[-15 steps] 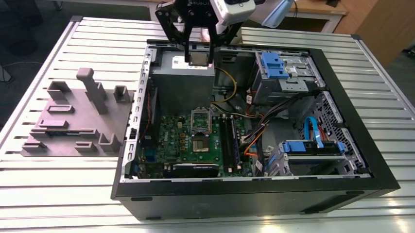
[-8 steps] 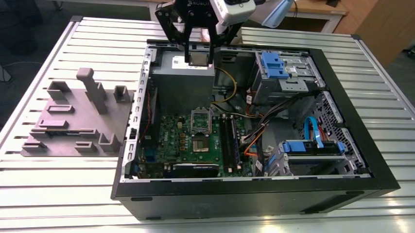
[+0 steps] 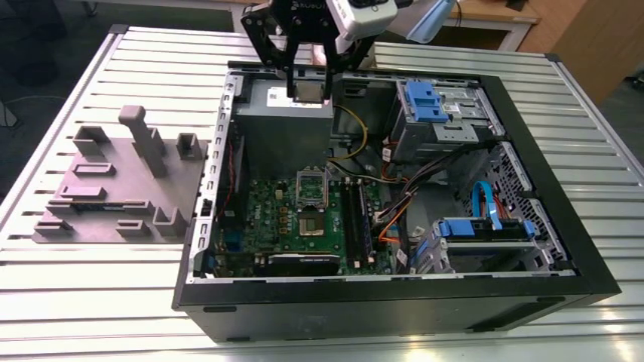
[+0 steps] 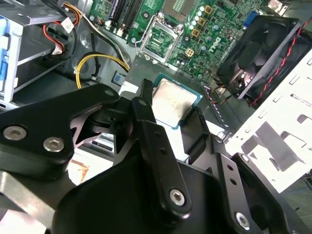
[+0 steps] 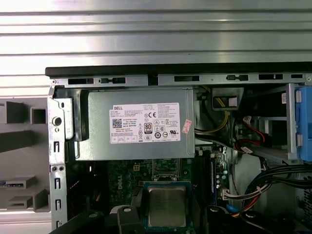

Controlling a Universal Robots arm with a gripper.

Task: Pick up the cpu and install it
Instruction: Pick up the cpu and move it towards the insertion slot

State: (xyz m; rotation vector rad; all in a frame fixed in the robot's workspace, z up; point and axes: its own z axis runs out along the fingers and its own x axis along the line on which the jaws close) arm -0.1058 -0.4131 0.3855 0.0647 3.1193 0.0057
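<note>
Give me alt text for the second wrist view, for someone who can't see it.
The gripper grips the silvery cpu by its edges over an open computer case; the green motherboard and its socket lie beyond.

In the exterior view the gripper (image 3: pixel 310 96) is cut off by the picture's top edge. The cpu (image 3: pixel 310 90) is pinched between its fingers and covered by them only at its clamped sides, so the outline can be made out there. In the second wrist view the black fingers (image 4: pixel 146 109) hide the cpu's two clamped sides. In the first wrist view one edge of the cpu runs off the picture, the cpu covers part of the open socket (image 5: pixel 165 168), and the blue drive cage (image 5: pixel 303 124) is cropped.
</note>
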